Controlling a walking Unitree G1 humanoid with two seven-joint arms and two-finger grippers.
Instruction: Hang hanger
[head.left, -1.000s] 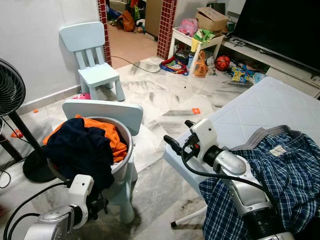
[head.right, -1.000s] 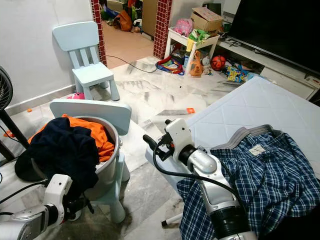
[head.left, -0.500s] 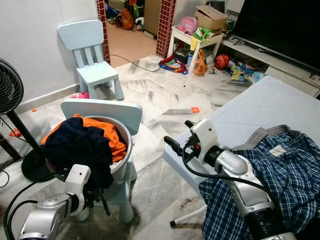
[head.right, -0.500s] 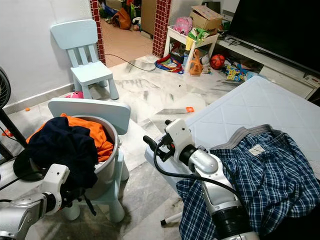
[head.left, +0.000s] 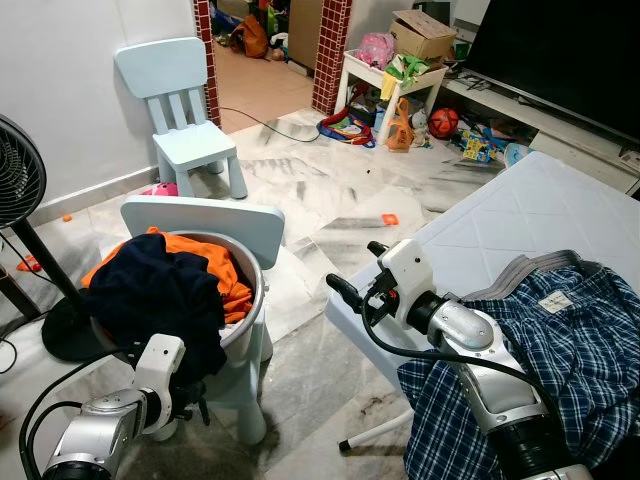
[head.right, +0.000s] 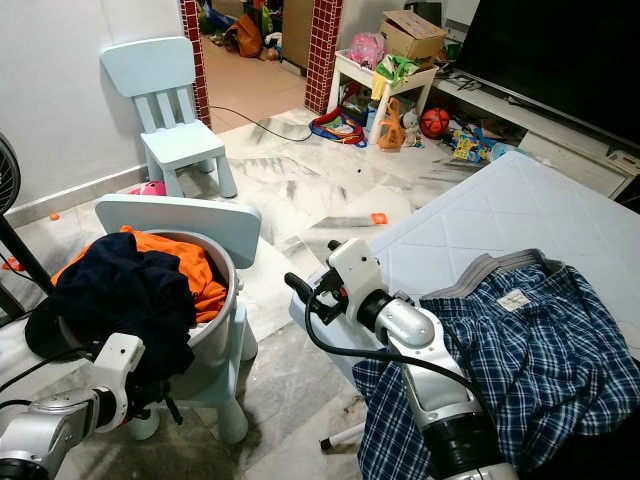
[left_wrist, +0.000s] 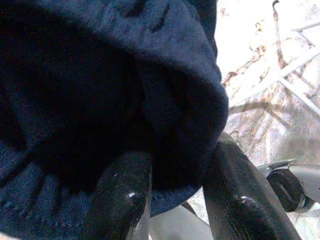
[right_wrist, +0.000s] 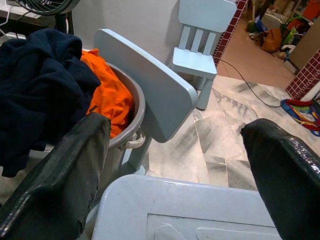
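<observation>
Early fetching step: on the white table (head.left: 540, 215) lies a plaid shirt (head.left: 560, 350), beside the grey basket (head.right: 225, 300) whose navy garment (head.left: 155, 295) the left gripper (left_wrist: 172, 200) clasps; right gripper (head.left: 352, 272) spread empty; hanger unseen, to be located next.
</observation>
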